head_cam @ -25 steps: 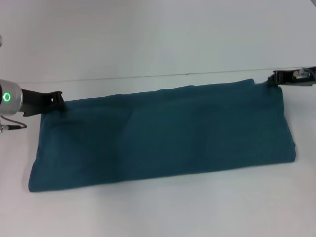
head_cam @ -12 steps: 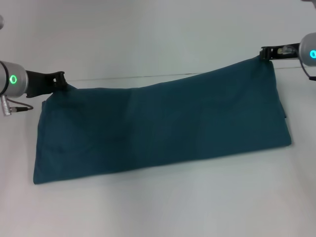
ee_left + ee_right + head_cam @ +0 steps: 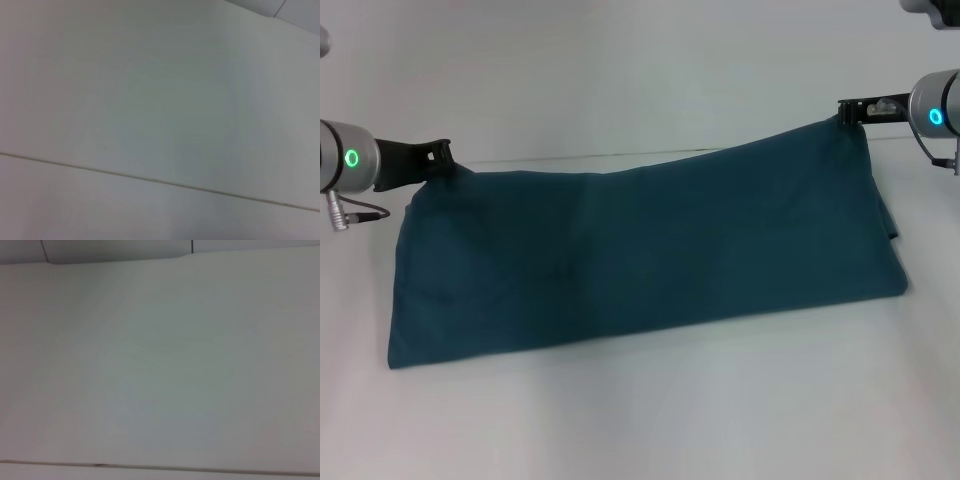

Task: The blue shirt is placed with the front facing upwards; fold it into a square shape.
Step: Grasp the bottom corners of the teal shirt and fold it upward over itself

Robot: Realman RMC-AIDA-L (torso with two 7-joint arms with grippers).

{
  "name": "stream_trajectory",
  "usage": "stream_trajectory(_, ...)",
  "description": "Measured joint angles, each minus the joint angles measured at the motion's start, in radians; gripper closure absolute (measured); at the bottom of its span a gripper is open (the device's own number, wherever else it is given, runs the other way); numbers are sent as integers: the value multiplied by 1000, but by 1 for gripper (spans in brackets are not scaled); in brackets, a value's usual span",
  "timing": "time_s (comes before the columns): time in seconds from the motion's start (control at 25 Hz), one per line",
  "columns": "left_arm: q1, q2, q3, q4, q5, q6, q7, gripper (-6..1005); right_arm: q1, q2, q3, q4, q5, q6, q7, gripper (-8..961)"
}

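Head view: white flat table surface [image 3: 640, 420] fills the frame, thin seam line running across behind the cloth. On it, the large teal-blue cotton shirt [image 3: 640, 250], folded into a long horizontal band, plain side up, no print visible. Near long edge lies on the table; far edge is lifted at both top corners, sagging in between, right corner higher than left. Right end shows a couple of stacked layers at the edge.

Left gripper [image 3: 438, 155], black, at the shirt's far-left corner, fingers closed on the fabric, pinching it. Green ring light on the silver wrist behind it.

Right gripper [image 3: 848, 110], black, at the far-right corner, also clamped on the fabric, corner raised off the table.

L + R wrist views: only bare white table w/ seam line; no fingers or cloth in shot.
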Motion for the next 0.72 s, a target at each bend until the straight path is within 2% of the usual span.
stream_trajectory(0.52, -1, -6, -8, -14, -8, -32, -5, 936, -9, 4, -11, -5, -3, 17, -15, 761)
stream_trajectory(0.72, 11, -7, -23, -3, -10, -49, -33, 747, -9, -32, -4, -4, -27, 23, 18, 756)
